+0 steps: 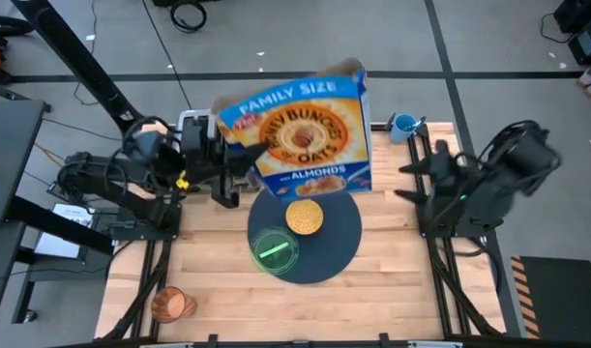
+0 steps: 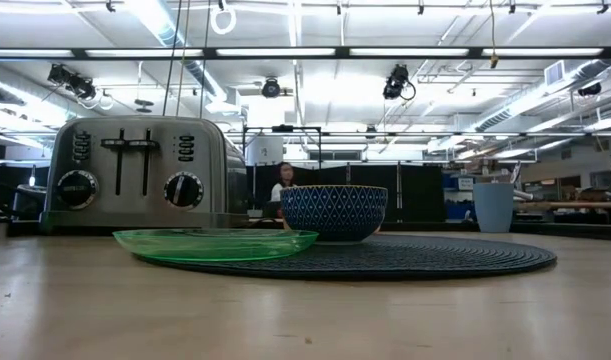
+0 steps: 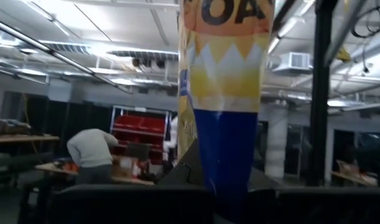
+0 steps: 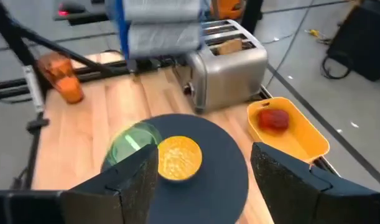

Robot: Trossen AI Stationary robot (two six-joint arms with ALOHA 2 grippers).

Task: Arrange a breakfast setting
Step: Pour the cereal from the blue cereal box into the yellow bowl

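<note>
My left gripper (image 1: 229, 172) is shut on a large cereal box (image 1: 300, 126), held high over the far side of the dark round mat (image 1: 343, 242). On the mat stand a patterned bowl (image 1: 305, 217) filled with cereal and a green plate (image 1: 274, 249). The bowl (image 4: 179, 157) and plate (image 4: 132, 143) also show in the right wrist view. A toast slice (image 4: 230, 45) sticks up from the toaster (image 4: 230, 68). A red apple (image 4: 273, 119) lies in a yellow tray (image 4: 301, 140). The amber cup (image 1: 171, 304) lies near the front left. My right gripper (image 4: 208, 186) is open and empty at the table's right. A spoon's handle sticks out of the blue cup. My left gripper holds the cereal box by its lower left part (image 3: 227, 180), coming level from the table's left. The box's narrow side faces the wrist camera between the fingers. The box stands about upright, its open top flaps up, lifted clear of the table.
The steel toaster (image 2: 135, 175) stands at the far left behind the mat. A blue cup (image 1: 403, 124) stands at the far right corner. Bare wood lies along the near edge. A person works in the room beyond the table.
</note>
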